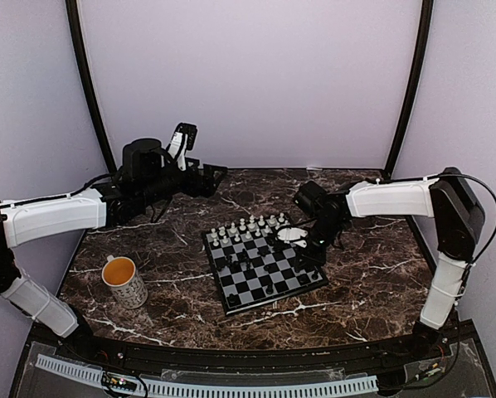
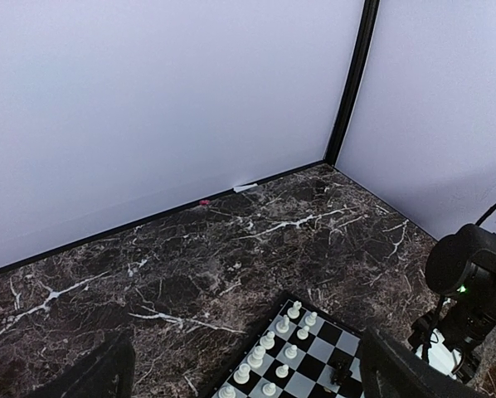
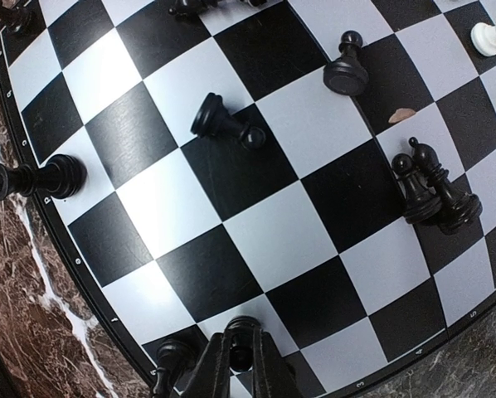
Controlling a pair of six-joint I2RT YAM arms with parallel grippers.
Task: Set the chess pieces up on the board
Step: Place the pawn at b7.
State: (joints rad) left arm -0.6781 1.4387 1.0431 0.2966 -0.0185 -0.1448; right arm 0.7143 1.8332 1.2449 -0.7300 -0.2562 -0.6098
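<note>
Pale lilac walls close in a dark, white-veined marble tabletop. The left arm reaches in from the left and hangs above the far left part of the table, well apart from the board. The right arm comes in from the right, and its wrist overhangs the board's right-hand corner, hiding the squares beneath it in the overhead view.

The board lies flat near the middle of the table, turned at an angle. A white patterned mug, yellow-orange inside, stands upright well to the left of it, touching nothing.

The left gripper is spread wide and holds nothing; only table and the board's far corner show between its fingers. The right gripper sits low over the board's near edge with its jaws drawn almost together. A rounded black piece shows right at its tips; whether it is pinched cannot be told. Another black piece stands just beside the gripper.

The white pieces stand in two rows along the far side. Among the black ones, a tall piece sits by the rim, a pawn lies on its side, a second pawn lies on its side too, and a pair lie touching. A tiny brown speck rests on a pale square.
</note>
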